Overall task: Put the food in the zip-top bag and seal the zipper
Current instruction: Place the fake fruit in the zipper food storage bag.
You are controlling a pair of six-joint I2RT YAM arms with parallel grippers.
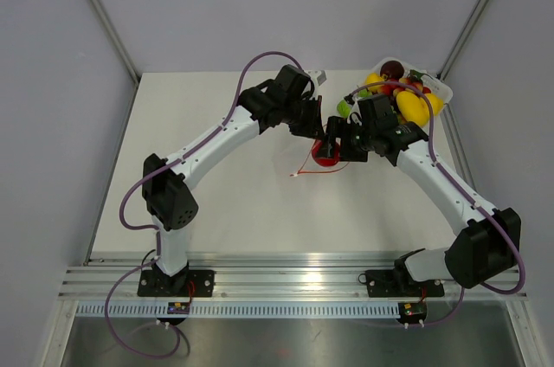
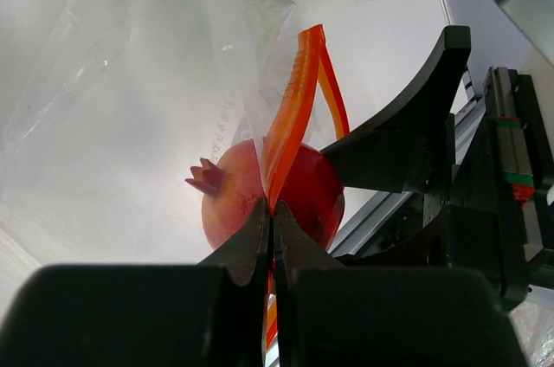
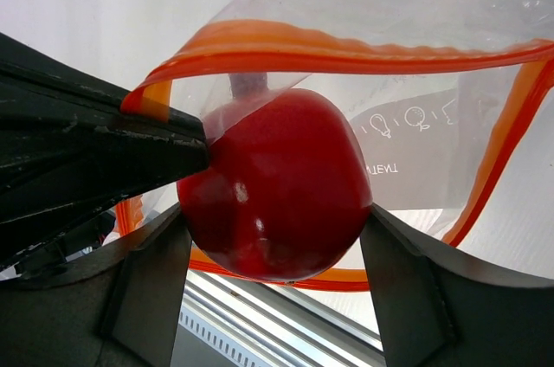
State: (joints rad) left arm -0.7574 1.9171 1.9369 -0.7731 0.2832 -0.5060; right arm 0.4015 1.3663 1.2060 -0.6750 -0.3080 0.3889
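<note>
A white table (image 1: 216,211) is enclosed by pale grey walls, with metal rails (image 1: 286,273) along its near edge. From above, the bag (image 2: 130,81) is almost wholly hidden beneath the two meeting arms. Only a thin red line of its zipper (image 1: 316,170) and part of the red toy fruit (image 1: 326,157) can be made out there. How far the fruit sits inside cannot be told.

At the far right corner a white tray (image 1: 443,90) is heaped with other toy fruits (image 1: 414,106), partly screened by the right arm. The left gripper (image 2: 271,228) is clamped tight on the orange zipper, and one lip of the clear, crinkled bag is held up by it. The right gripper (image 3: 273,220) is open around the glossy, rounded fruit, which is ringed by the bag's open mouth. A small pointed crown is seen on the fruit from the left wrist view. A white printed label (image 3: 407,138) is seen through the plastic.
</note>
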